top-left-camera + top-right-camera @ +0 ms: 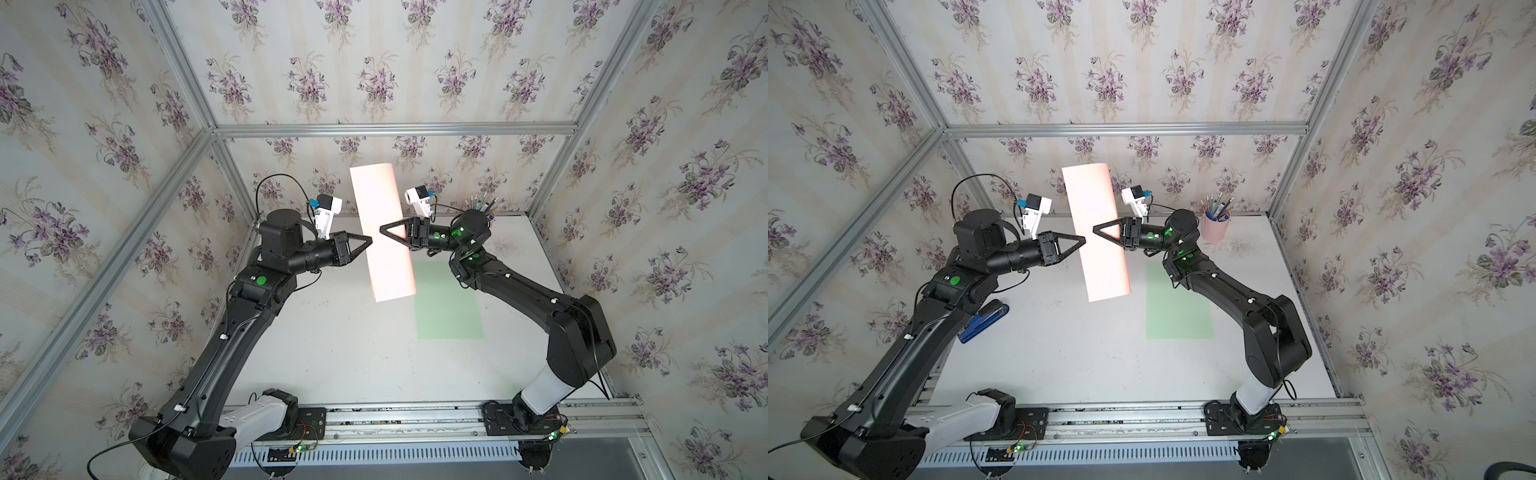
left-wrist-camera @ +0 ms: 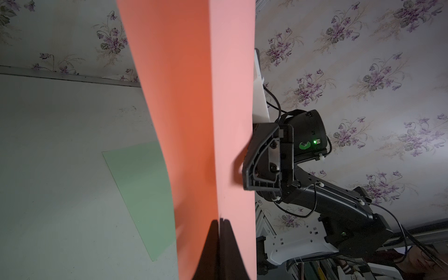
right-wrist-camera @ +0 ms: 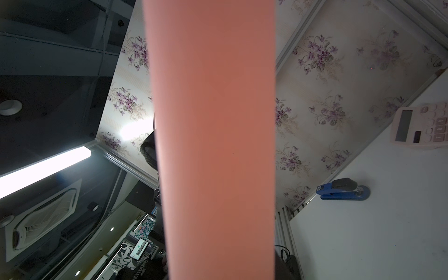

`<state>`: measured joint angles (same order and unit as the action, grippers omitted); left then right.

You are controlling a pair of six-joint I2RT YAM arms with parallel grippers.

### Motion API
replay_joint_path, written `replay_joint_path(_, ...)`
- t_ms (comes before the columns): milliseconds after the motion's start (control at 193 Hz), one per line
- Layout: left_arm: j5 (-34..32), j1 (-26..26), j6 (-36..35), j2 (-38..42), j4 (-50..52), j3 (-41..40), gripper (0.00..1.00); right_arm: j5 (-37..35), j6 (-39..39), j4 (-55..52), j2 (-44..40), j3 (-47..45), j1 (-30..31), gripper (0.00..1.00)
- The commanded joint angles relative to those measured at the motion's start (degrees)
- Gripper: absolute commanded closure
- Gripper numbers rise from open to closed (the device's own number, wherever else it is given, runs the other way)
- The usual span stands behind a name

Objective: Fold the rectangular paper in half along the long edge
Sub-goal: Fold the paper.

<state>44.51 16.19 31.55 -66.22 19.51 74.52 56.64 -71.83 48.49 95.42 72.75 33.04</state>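
Top views are both showing the two arms standing up from the rail (image 1: 415, 415), each bent at the elbow with its forearm lying level and pointing at the other, so the grippers are facing tip to tip above the table (image 1: 332, 353). The left gripper (image 1: 370, 240) is pointing toward the green sheet (image 1: 451, 307) from well off to its side. The right gripper (image 1: 382, 229) is pointing away from that sheet, and the right arm's forearm is hanging over the sheet's far edge.

Between the two tips the pink paper (image 1: 380, 203) is hanging in the air, clear of the table. It is showing as a long strip just beside the green sheet on the left arm's side, its near end overlapping the green sheet's far corner in the top left view only.

In the left wrist view the left gripper's fingers (image 2: 211, 247) are pressing together and pinching the paper at one long edge. A line between a darker and a lighter band is running up the paper from their seam — crease or mere curve, I cannot tell. The right gripper is overlapping the opposite long edge and casting a shadow on it, but whether its fingers are pinching or standing spread is not showing. In the right wrist view the paper (image 3: 213, 121) is filling the middle, hiding the fingers.
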Motion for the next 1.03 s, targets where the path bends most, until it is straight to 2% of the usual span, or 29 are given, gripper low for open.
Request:
replay_joint_path(0,0.5,0.0,-0.6,-0.1,-0.8,0.5,1.0,0.7,1.1,0.3,-0.6,0.6,-0.1,0.69)
replay_joint_path(222,0.5,0.0,-0.7,-0.1,-0.5,0.7,0.96,0.8,1.6,-0.5,-0.8,0.5,0.0,0.7)
replay_joint_path(331,0.4,0.0,-0.9,0.0,-0.3,0.8,0.89,0.7,2.0,-0.9,-1.0,0.4,-0.1,0.72)
replay_joint_path(744,0.5,0.0,-0.9,0.1,-0.3,0.7,0.89,0.8,2.3,-1.3,-1.9,0.1,-0.1,0.74)
replay_joint_path(822,0.4,0.0,-0.9,0.2,-0.4,0.6,0.82,0.8,2.3,-1.2,-1.9,0.0,-0.1,0.74)
replay_joint_path(946,-0.1,0.0,-0.7,0.4,-0.2,0.7,0.58,0.8,2.1,-1.0,-1.9,-0.2,-0.1,0.75)
replay_joint_path(1029,-0.6,0.0,-1.1,0.8,0.3,1.0,0.52,0.9,1.4,-0.1,-2.1,-0.4,-0.1,0.75)
